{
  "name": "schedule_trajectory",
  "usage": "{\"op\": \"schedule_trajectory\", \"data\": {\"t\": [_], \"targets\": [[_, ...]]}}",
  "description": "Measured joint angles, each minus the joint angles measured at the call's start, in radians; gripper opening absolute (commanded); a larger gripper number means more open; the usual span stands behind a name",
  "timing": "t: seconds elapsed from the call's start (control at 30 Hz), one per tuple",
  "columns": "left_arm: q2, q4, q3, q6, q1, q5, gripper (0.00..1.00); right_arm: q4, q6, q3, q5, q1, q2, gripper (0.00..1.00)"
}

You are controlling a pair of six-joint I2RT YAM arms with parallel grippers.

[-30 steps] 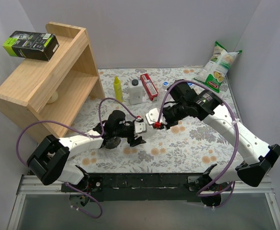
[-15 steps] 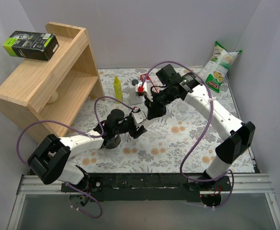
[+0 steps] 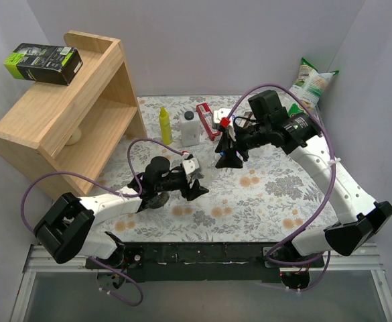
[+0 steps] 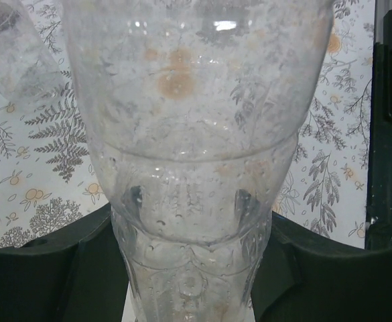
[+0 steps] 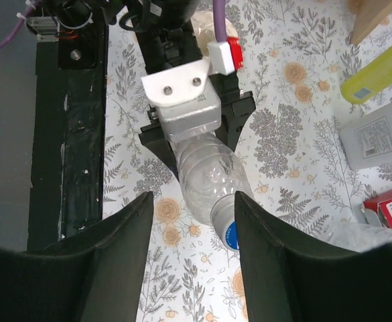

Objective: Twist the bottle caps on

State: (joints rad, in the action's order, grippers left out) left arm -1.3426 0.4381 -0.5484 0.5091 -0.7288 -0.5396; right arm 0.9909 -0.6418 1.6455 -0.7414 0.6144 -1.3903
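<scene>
Left: my left pincer [image 3: 194,190] grips the bottle [image 5: 206,181] by its body near the centre of the table [image 3: 283,201], neck pointing right, so it cannot spin. Its cap [image 5: 231,233] sits on the mouth. Right: my right pincer [image 3: 228,159] stands open, empty, facing the cap, probably between twists.

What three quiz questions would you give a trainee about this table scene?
1. True or false: the left pincer is closed on a clear bottle.
2. What colour is the cap at that bottle's neck? A red, B blue, C black.
3. At the far side of the table, what stands between the yellow bottle and the red box?

Key: 1 true. 2 B. 3 the white bottle with a black top.
</scene>
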Motion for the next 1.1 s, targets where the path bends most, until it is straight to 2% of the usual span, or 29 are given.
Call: {"op": "schedule_trajectory", "data": {"t": [0.63, 0.77, 0.93, 1.03, 1.1], "targets": [[0.01, 0.027, 0.002, 0.042, 0.0, -0.031, 0.0, -0.07, 0.034, -0.045, 0.074, -0.046, -0.017, 0.55], [0.01, 0.034, 0.002, 0.042, 0.0, -0.031, 0.0, -0.071, 0.039, -0.045, 0.077, -0.046, -0.019, 0.46], [0.011, 0.037, 0.002, 0.045, 0.0, -0.029, 0.0, -0.076, 0.062, -0.05, 0.068, -0.046, -0.022, 0.44], [0.011, 0.027, 0.005, 0.046, 0.0, -0.027, 0.0, -0.075, 0.079, -0.055, 0.057, -0.056, -0.033, 0.34], [0.011, 0.024, 0.009, 0.047, 0.0, -0.024, 0.0, -0.074, 0.089, -0.055, 0.042, -0.066, -0.045, 0.22]]}}
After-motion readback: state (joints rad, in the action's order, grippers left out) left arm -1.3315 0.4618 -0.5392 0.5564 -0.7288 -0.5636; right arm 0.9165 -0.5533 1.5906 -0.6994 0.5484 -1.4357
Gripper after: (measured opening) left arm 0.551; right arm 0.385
